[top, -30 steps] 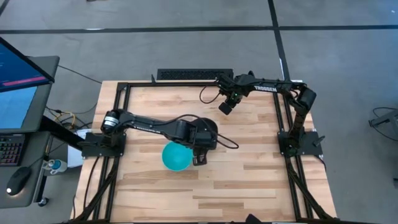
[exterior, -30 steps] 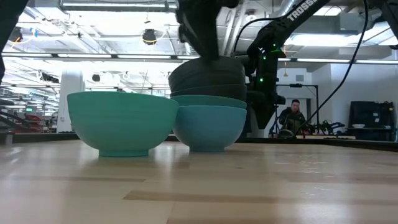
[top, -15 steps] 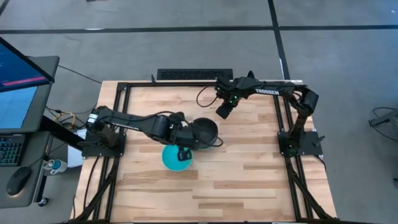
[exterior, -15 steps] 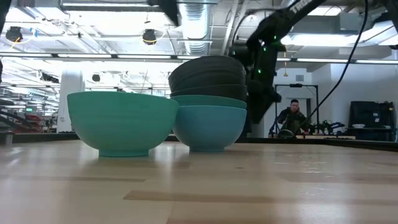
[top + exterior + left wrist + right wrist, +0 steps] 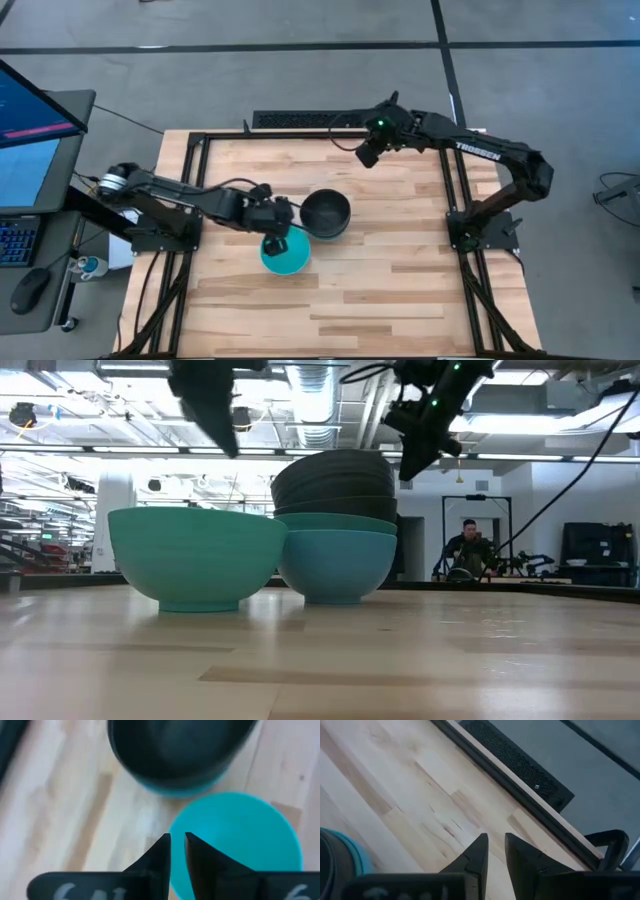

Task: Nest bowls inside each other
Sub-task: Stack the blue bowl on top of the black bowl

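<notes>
A stack of nested bowls (image 5: 326, 213) stands on the table's middle, black bowls (image 5: 335, 478) on top of a teal-green one (image 5: 335, 521) and a blue one (image 5: 337, 567). A single cyan bowl (image 5: 285, 257) stands upright on its base close beside the stack, toward the near left. My left gripper (image 5: 275, 238) hovers shut well above this bowl's rim (image 5: 235, 835), holding nothing. My right gripper (image 5: 367, 153) hangs shut and empty high over the far part of the table.
A black metal frame (image 5: 300, 135) borders the wooden table. A dark grille (image 5: 520, 757) lies beyond the far edge. Bare wood (image 5: 400, 300) spreads over the near and right parts. A person (image 5: 468, 550) sits in the room behind.
My left gripper has drawn back from the stack toward the table's left, ending over the single cyan bowl. My right gripper has gone up and toward the far edge. The bowls have stayed where they were.
</notes>
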Motion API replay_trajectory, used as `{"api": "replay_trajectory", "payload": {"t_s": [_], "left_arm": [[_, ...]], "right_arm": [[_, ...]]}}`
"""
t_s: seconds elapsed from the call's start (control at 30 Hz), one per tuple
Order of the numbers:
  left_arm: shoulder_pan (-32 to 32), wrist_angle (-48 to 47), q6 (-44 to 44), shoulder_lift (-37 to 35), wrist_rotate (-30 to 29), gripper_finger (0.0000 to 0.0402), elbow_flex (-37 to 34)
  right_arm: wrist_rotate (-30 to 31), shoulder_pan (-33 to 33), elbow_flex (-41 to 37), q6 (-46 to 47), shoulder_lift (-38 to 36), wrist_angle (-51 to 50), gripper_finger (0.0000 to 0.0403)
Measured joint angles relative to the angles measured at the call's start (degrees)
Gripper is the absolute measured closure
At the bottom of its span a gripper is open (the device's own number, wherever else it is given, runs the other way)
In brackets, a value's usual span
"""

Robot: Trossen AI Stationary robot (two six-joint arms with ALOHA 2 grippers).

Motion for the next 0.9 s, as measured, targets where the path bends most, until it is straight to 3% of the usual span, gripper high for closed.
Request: {"api": "replay_trajectory", "payload": {"t_s": [0.17, 0.4, 0.67, 0.9], "left_arm": [[-0.02, 0.18, -0.70, -4.35, 3.03, 0.0337, -6.20], [0.88, 2.14, 2.20, -4.29, 6.17, 0.0296, -10.39], [3.43, 5.40, 3.78, -4.27, 9.55, 0.0254, -13.58], [4.40, 10.33, 3.75, -4.27, 12.10, 0.0251, -15.97]], "right_arm": [[-0.62, -0.12, -0.02, 1.73, -0.30, -1.33, 0.0315], [-1.42, 1.74, -0.07, 5.67, 1.77, -0.80, 0.0312], [-1.43, 2.86, -0.07, 7.40, 1.88, -0.33, 0.0262], [-1.43, 2.77, -0.07, 8.34, 1.88, -0.57, 0.0225]]}}
